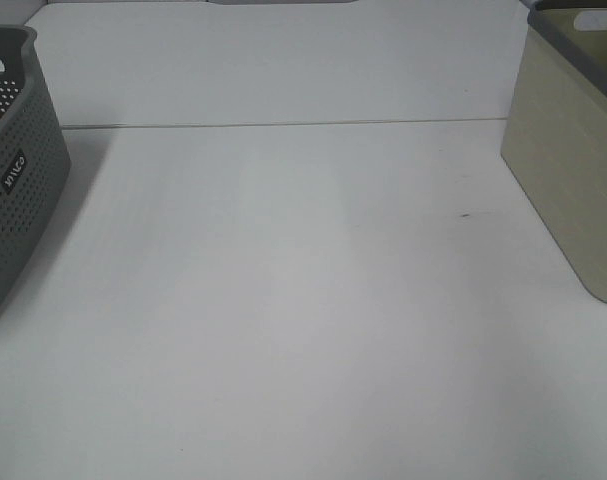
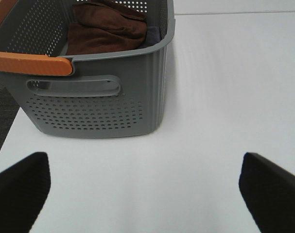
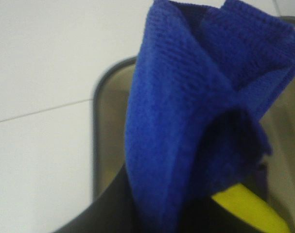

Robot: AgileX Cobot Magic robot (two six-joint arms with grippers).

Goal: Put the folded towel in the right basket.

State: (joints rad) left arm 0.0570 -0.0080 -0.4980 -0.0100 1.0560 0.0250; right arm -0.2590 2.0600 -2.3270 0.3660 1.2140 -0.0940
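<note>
The right gripper is clamped on the folded blue towel, which is pinched at one end between the dark jaws. From there the towel's long axis is carried straight outward along the gripper's line of reach, its folds fanning toward the free end. A yellow-green patch is seen just beside the jaws; whether it is part of the gripper or something in the basket cannot be told. Directly beyond the towel the mouth of the right basket is seen, with its dark rim curving close by the gripper and its beige interior showing on both sides of the cloth. The towel is therefore judged to be over the opening, or very near to it, so the coming move is judged to be a lowering and release by the right arm alone. It cannot be told how far inside the rim the free end lies. The left gripper is held wide open with nothing between its fingers, above the white table and facing the grey perforated left basket. A brown cloth is piled in that basket, and an orange handle crosses its near rim. Neither arm is caught in the high view.
</note>
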